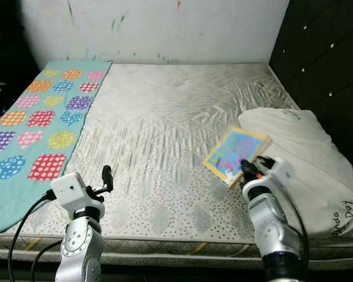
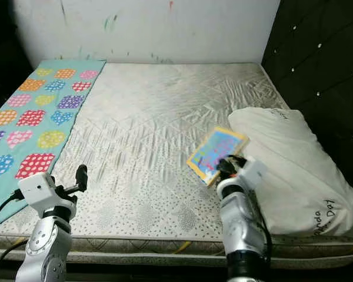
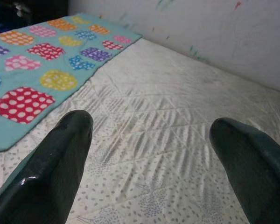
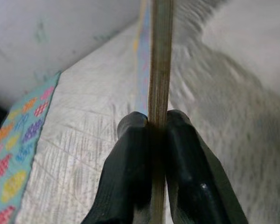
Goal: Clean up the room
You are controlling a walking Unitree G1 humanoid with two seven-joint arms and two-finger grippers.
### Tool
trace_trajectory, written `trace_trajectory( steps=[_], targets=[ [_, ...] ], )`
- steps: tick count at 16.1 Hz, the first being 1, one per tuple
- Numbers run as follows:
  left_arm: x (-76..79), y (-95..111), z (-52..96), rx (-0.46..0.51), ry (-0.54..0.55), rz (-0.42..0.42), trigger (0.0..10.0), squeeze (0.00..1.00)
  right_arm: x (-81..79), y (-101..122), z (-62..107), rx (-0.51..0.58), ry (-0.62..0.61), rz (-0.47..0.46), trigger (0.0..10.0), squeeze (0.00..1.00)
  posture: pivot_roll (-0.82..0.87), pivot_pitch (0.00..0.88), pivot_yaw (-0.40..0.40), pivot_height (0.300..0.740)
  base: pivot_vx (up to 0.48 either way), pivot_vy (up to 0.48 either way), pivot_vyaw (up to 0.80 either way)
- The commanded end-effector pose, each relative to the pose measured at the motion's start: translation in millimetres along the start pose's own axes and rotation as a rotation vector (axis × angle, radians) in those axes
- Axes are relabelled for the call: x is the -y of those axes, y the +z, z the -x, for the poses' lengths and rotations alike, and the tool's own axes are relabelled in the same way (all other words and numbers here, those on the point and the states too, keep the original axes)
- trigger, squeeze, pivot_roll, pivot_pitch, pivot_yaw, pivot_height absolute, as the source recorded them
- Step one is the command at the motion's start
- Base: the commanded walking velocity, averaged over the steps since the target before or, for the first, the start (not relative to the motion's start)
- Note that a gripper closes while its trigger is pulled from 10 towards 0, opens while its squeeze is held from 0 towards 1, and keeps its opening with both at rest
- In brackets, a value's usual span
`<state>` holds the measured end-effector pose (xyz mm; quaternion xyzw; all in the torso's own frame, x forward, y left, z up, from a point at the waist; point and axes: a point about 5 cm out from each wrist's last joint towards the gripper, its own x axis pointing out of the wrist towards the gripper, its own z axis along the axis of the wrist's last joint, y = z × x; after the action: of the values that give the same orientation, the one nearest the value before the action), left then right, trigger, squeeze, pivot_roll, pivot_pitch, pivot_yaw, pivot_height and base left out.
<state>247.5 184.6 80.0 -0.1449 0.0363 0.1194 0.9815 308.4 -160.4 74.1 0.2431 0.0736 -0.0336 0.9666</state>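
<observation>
Bare mattress [image 1: 165,117], right tool [image 4: 156,123] pinching colourful book [image 1: 235,154]

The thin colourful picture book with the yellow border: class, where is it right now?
The thin colourful picture book is held in the air over the quilted mattress's right side, beside the white pillow, its near edge pinched in the right claw.

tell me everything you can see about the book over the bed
The book is thin and flat, with a yellow-bordered cover printed in blue with pink and other bright marks. From the edge it looks like stiff layered board. It is held in the air over the quilted mattress right beside the white pillow. The right claw is shut on its near edge, one black finger pressed to each face.
</observation>
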Motion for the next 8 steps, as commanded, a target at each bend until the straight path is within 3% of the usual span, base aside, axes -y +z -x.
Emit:
trace_trajectory(
  steps=[1, 2, 4, 6, 8],
  targets=[
    [1.1, 4, -0.2, 0.030, -0.014, -0.035, 10.0, 0.00, -27.7, 23, 2.4, 0.161, 0.196, 0.317, 10.0, 0.00, 0.04, 0.000, 0.018, 0.740, 0.000, 0.000, 0.00],
    [5.2, 5, 0.3, 0.049, -0.035, -0.068, 10.0, 0.00, -38.7, 36, 8.2, 0.279, 0.274, 0.526, 10.0, 0.00, 0.04, 0.000, 0.018, 0.740, 0.000, 0.000, 0.00],
    [10.7, 8, -0.7, 0.076, -0.061, -0.088, 10.0, 0.00, -46.3, 56, 12.9, 0.419, 0.294, 0.691, 10.0, 0.00, 0.04, 0.000, 0.018, 0.740, 0.000, 0.000, 0.00],
    [11.6, 8, -1.0, 0.083, -0.070, -0.109, 10.0, 0.00, -45.5, 64, 13.7, 0.479, 0.250, 0.779, 10.0, 0.00, 0.02, 0.000, 0.017, 0.740, 0.000, 0.000, 0.00],
    [12.0, 7, -0.7, 0.080, -0.072, -0.120, 10.0, 0.00, -44.2, 62, 14.6, 0.477, 0.266, 0.806, 10.0, 0.00, 0.02, 0.000, 0.017, 0.740, 0.000, 0.000, 0.00]
  ],
)
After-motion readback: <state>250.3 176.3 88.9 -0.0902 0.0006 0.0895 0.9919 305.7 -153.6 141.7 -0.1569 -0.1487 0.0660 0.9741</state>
